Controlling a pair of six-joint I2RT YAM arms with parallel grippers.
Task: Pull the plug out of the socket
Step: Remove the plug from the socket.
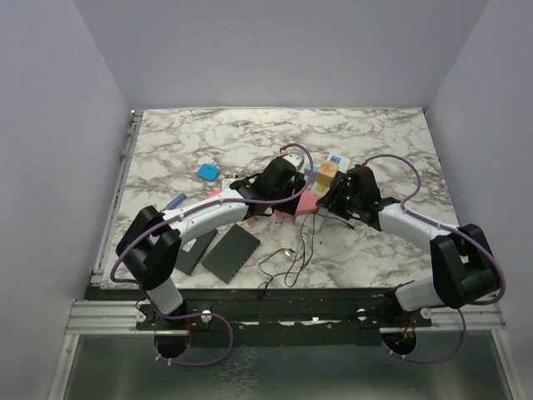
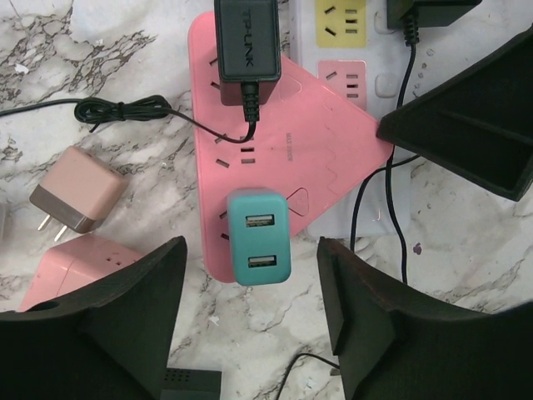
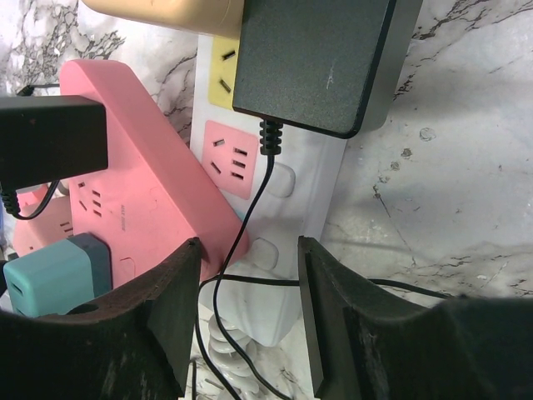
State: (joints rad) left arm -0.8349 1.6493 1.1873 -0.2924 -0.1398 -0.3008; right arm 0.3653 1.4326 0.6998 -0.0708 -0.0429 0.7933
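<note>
The white socket strip [image 3: 312, 171], with yellow and pink outlets, lies mid-table [image 1: 336, 158]. A big black plug [image 3: 321, 54] with a thin black cord sits in it, beside a beige plug [image 3: 166, 10]. A pink strip [image 2: 275, 133] overlaps the white strip [image 2: 391, 75] and carries a black TP-LINK plug [image 2: 247, 37] and a teal USB charger [image 2: 260, 237]. My left gripper [image 2: 251, 254] [image 1: 283, 177] is open, and the teal charger shows between its fingers with gaps on both sides. My right gripper [image 3: 250, 250] [image 1: 341, 193] is closed on the white strip's cord end.
Two loose pink chargers [image 2: 75, 190] [image 2: 71, 267] lie left of the pink strip. Two flat black pads [image 1: 231, 252] [image 1: 193, 250] lie near the front left. A tangle of thin black cord [image 1: 283, 262] runs forward. A blue square item [image 1: 207, 172] sits further left.
</note>
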